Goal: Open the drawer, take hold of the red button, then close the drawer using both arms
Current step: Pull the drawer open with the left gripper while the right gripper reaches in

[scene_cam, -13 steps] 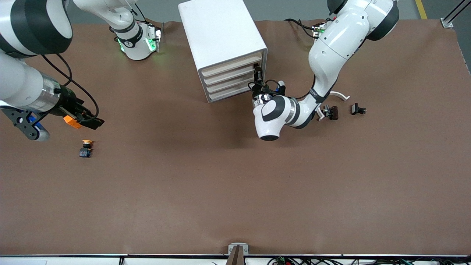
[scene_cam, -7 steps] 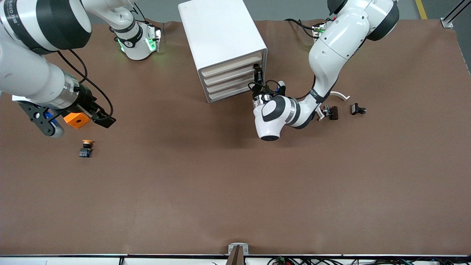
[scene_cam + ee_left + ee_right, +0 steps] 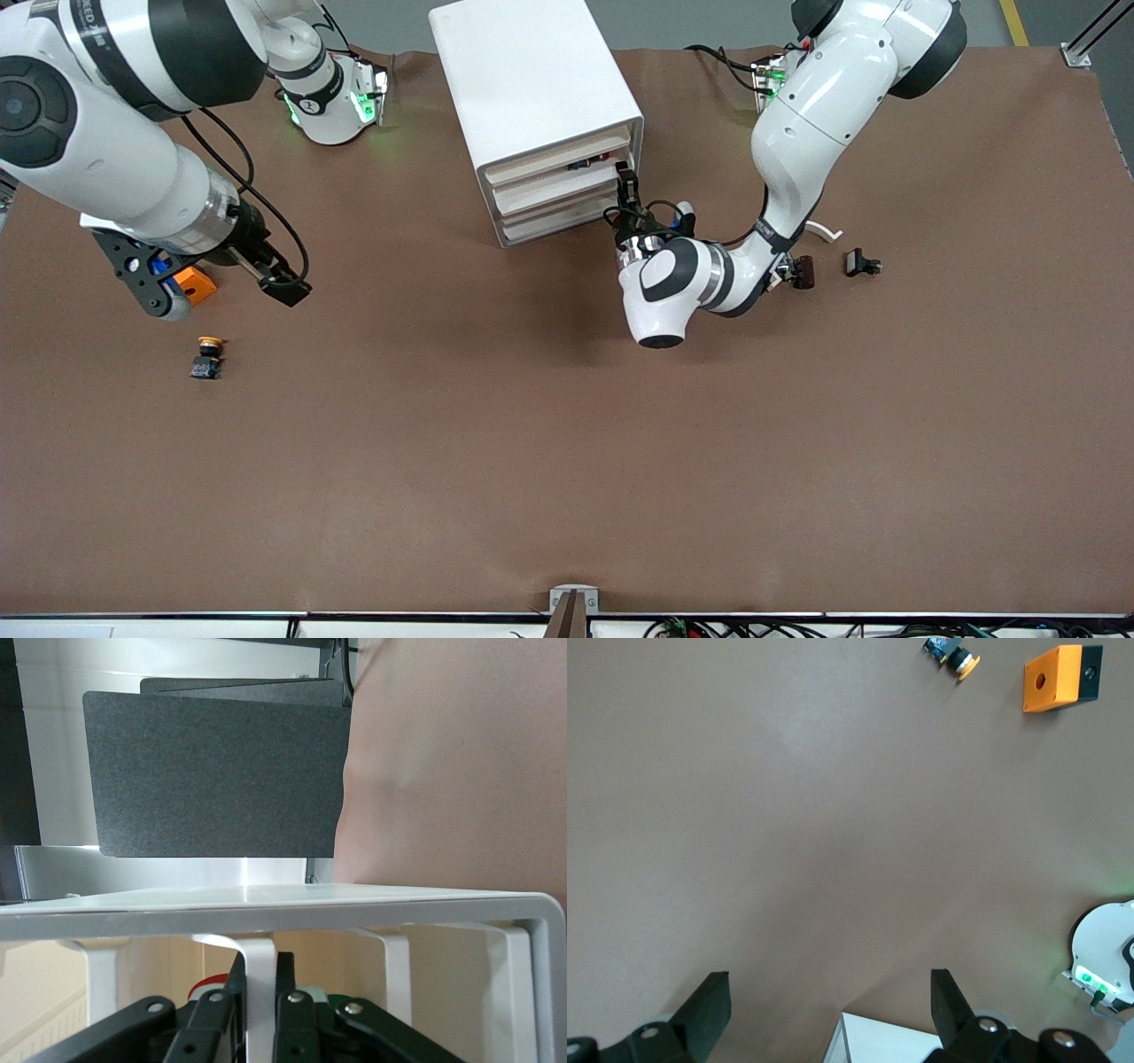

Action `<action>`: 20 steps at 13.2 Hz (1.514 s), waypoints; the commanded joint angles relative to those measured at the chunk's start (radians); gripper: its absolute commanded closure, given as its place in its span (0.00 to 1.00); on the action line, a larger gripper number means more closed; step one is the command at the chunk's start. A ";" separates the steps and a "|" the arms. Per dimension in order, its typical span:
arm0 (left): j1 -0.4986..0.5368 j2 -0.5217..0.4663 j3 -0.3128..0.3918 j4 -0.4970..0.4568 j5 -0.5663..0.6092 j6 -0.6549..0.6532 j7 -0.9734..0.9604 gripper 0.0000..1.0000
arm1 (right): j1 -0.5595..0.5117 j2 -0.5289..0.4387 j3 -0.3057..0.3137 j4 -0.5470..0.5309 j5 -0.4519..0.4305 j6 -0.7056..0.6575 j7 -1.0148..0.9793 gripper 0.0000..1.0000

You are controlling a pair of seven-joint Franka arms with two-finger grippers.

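The drawer point(image 3: 567, 182) has just slid out a little — left gripper point(image 3: 627, 182) jaws clamped on its handle — while the right gripper point(image 3: 279, 285), jaws wide apart, swings over the table point(image 3: 567, 443).

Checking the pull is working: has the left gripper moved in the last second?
Yes. The left gripper, shut on the drawer handle, has drawn slightly away from the cabinet, toward the front camera, pulling the drawer partly out.

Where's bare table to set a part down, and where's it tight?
Free: the wide brown stretch of table nearer the front camera than the cabinet, and between the yellow-capped button and the left arm. Crowded: the small black parts at the left arm's end; the orange cube under the right arm.
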 commanded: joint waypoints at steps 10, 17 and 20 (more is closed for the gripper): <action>0.079 -0.004 0.045 0.042 0.065 -0.016 -0.011 0.86 | 0.163 0.047 -0.007 0.001 -0.012 0.001 0.360 0.00; 0.145 -0.007 0.045 0.086 0.108 -0.016 -0.011 0.86 | 0.302 0.072 -0.007 -0.008 -0.004 0.048 0.576 0.00; 0.172 -0.007 0.045 0.102 0.111 -0.016 -0.008 0.85 | 0.376 0.124 -0.006 -0.008 0.014 0.159 0.736 0.00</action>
